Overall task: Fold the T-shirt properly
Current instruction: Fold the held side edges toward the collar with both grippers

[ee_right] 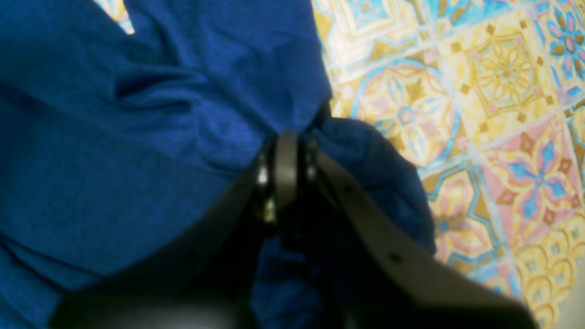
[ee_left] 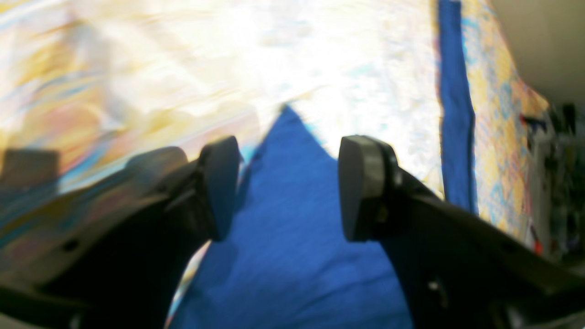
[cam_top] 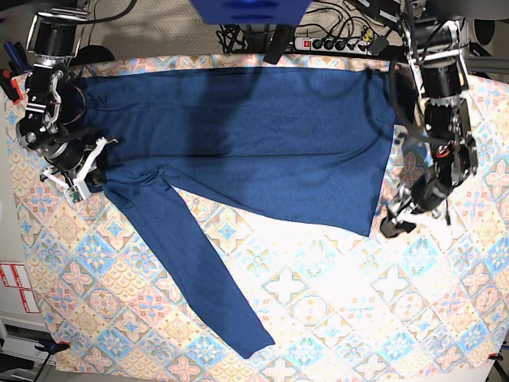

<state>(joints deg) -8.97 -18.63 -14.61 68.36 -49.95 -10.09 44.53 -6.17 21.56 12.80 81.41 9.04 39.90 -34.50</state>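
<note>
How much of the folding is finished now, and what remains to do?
One long side is folded in with its sleeve: the near side of the T-shirt still lies spread on the patterned cloth, one sleeve stretched out. The right hand pinches fabric; the left hand hovers open above a corner. The near side with its sleeve and the final folds remain.

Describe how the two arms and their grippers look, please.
Both arms are black and silver-grey with thick round joints and thin cables. The left gripper has black fingers with flat dark-grey pads. The right gripper carries a white bracket.
</note>
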